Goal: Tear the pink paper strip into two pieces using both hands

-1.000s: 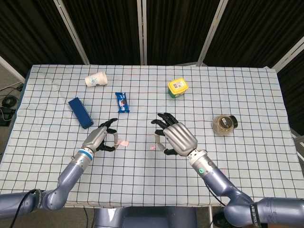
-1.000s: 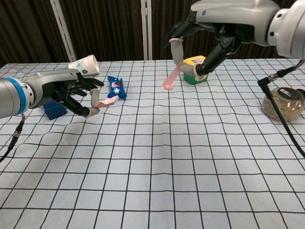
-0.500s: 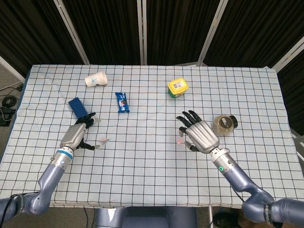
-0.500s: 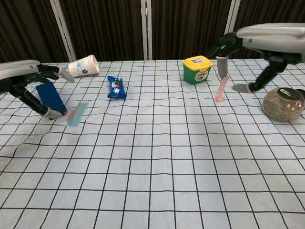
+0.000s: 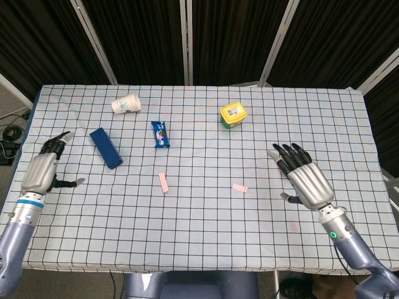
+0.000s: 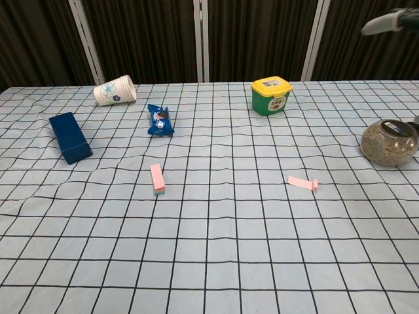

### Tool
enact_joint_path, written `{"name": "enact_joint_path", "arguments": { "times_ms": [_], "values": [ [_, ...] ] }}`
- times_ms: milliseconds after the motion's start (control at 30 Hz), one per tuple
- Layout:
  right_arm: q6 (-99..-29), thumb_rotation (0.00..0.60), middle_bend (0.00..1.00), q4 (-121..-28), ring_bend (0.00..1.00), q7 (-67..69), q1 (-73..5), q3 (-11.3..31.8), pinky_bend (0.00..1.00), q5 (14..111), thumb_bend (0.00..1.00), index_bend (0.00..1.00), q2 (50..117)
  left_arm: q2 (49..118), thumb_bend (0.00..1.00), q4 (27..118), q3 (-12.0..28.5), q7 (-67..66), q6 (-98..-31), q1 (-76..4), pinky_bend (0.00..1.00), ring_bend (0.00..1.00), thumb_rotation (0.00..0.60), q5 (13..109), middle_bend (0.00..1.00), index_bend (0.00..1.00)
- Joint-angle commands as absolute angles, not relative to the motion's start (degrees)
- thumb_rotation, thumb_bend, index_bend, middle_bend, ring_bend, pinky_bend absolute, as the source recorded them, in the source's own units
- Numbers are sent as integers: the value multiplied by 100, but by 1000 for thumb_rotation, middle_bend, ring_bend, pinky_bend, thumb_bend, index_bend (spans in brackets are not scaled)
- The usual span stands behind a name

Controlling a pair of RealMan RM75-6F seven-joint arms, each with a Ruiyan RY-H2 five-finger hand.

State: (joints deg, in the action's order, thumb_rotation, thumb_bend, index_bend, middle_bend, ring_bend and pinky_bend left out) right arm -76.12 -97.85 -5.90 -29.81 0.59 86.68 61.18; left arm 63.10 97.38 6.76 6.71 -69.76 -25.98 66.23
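On the checked counter [image 5: 206,249], toward the middle and nearer the front edge, lie two pink paper pieces, well apart. Left piece [image 5: 163,182] lies flat, long axis running front to back; right piece [image 5: 240,187] lies flat with its right end curled up, as the chest view shows [image 6: 303,183]. Neither piece is touched by a hand.

Left hand [image 5: 42,172] hovers near the left edge, fingers apart, holding nothing. Right hand [image 5: 305,177] hovers toward the right edge, fingers spread and pointing to the back, holding nothing.

Other items: blue box [image 5: 105,147] toward the left side, just right of the left hand; paper cup [image 5: 125,104] on its side nearer the back-left corner; blue snack packet [image 5: 161,134] between box and centre; yellow-lidded green tub [image 5: 232,114] toward the back, right of centre. Chest view shows a glass jar [image 6: 389,142] on its side near the right edge.
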Motion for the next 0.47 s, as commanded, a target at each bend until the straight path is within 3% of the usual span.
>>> {"name": "enact_joint_path", "arguments": {
  "times_ms": [33,233,467],
  "values": [
    [-8324,600,0,-9382,0,-70,-2414,-78,0,8972,0,0,5899,5933,0,9818,536,850,-7516,-2130,0,0,600,7025,0,0],
    [-9138,600,0,-9059,0,324,-1662,-36,0,8749,0,0,5795,5491,0,10002,242,736,-8291,-1447,0,0,600,7474,0,0],
    [-9238,600,0,-9091,0,415,-1296,-12,0,8597,0,0,5479,5407,0,9879,-51,733,-8809,-931,0,0,600,8057,0,0]
  ]
}}
